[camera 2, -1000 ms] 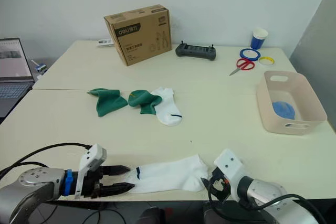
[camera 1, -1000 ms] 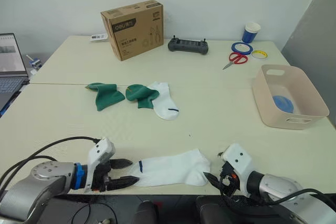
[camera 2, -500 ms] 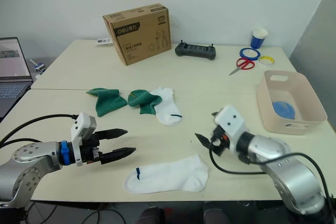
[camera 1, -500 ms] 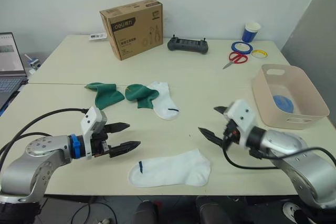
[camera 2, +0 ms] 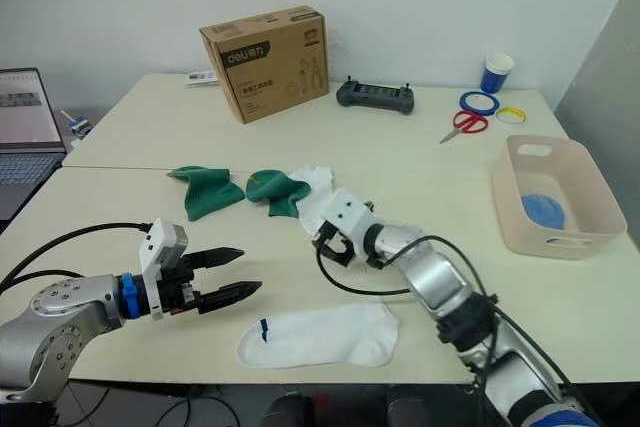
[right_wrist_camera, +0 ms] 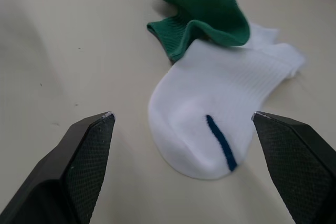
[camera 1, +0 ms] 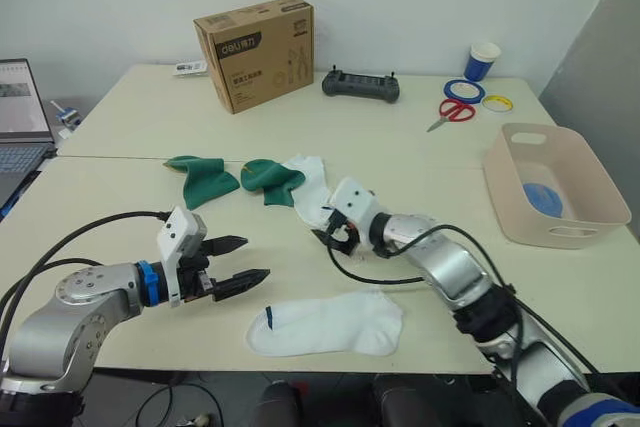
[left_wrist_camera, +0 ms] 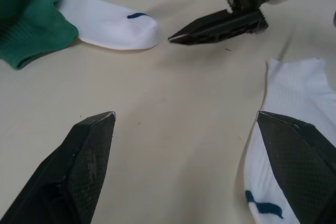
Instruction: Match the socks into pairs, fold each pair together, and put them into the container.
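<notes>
In the left eye view, the right pincer (camera 1: 328,231) hangs mid-frame, fingers apart, at the toe of the far white sock (camera 1: 312,190), which runs away toward upper left. The left pincer (camera 1: 236,260), also spread, sits lower left beside the near white sock (camera 1: 327,325).

In the right wrist view, that toe lies dead ahead on the bench (right_wrist_camera: 63,51), so the right arm looks nearer.

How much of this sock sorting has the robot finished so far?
One blue bundle, probably the blue pair, already lies in the container. Right now the open right gripper is at the far white sock, while the open left gripper hovers by the near white sock. Both white socks and both green socks remain unfolded.
</notes>
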Robot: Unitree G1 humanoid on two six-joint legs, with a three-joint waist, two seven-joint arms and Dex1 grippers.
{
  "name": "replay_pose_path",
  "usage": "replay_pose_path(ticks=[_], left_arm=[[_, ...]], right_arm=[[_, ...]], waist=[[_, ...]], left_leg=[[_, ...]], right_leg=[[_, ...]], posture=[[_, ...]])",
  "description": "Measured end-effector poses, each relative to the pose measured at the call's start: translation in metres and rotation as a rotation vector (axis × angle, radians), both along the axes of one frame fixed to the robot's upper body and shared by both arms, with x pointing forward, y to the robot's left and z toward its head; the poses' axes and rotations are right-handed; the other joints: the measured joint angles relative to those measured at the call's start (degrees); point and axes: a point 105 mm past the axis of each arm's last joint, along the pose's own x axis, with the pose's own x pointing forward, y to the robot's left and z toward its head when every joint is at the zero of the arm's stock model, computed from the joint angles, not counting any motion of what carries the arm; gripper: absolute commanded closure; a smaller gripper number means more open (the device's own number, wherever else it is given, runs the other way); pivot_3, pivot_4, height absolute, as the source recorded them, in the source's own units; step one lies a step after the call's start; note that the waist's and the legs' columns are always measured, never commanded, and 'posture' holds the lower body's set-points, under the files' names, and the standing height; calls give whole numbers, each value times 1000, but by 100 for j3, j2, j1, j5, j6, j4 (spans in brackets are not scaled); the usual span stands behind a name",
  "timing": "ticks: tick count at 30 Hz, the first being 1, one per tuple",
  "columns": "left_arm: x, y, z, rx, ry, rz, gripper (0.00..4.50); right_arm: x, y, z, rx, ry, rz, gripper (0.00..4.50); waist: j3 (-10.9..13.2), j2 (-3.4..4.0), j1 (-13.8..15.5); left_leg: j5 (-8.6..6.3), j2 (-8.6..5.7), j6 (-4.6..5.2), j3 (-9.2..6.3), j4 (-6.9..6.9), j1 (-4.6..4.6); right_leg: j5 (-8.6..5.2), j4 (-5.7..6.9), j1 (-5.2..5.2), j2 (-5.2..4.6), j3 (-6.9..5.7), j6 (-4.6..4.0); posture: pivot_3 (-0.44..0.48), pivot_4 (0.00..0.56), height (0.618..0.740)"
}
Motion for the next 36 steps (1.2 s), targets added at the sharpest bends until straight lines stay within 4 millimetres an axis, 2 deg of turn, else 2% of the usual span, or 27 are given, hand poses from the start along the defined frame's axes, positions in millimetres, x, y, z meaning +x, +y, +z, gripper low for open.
replay_pose_path(ticks=[3, 7, 14, 18, 22, 27, 31, 32, 36], left_arm=[[-2, -1, -1, 2, 2, 0, 0], [-1, 0, -1, 6, -1, 13, 0], [0, 0, -1, 9, -7, 15, 0], [3, -2, 2, 11, -29, 8, 0], [7, -5, 2, 14, -32, -4, 0], [11, -4, -1, 25, -27, 2, 0], [11, -4, -1, 30, -34, -3, 0], [11, -5, -1, 31, -33, -5, 0], [10, -11, -1, 28, -31, -42, 0]], right_arm=[[7, 5, -15, -36, 14, -1, 541], [14, 11, -19, -23, 31, -6, 1954], [16, 3, -19, -52, 14, -1, 4478], [10, -9, -13, -88, -16, 29, 4478], [-8, -23, -8, -118, -22, 84, 4478], [-38, -68, -8, -213, -3, 140, 4478], [-56, -118, -15, -350, 33, 140, 4478], [-56, -125, -12, -363, 28, 130, 4478], [-58, -134, 2, -418, -68, 172, 4478]], waist=[[1, 1, 2], [1, 1, -5], [2, 3, 5], [2, 3, 3], [3, 5, 3], [4, 6, 35], [5, 5, 45], [5, 5, 28], [5, 6, -28]], left_leg=[[0, -1, 0, 0, 1, -1], [0, 0, 0, -2, 1, 1], [0, -1, 0, -3, 1, 0], [0, 0, 0, -3, 1, 1], [0, -1, 0, -4, 0, 0], [0, -3, 0, -1, 1, -1], [0, -4, 0, 0, 1, -1], [0, -4, 0, 1, 2, 2], [0, -1, 0, 3, 2, 9]], right_leg=[[1, 1, -1, 0, 0, 0], [1, 6, -1, 1, -1, 0], [0, 6, -1, 0, -1, 0], [0, 5, -1, 1, -2, 0], [-1, 5, -1, 1, -3, 1], [-1, -3, 2, -2, 0, 2], [-2, -6, 3, -4, -1, 3], [-2, -4, 3, -4, 1, 3], [1, 3, 5, 2, 3, 3]], posture=[[0, 150, 723], [0, 150, 723], [0, 150, 723], [0, 150, 723], [0, 150, 723], [0, 150, 723], [0, 150, 723], [0, 150, 723], [0, 150, 723]])
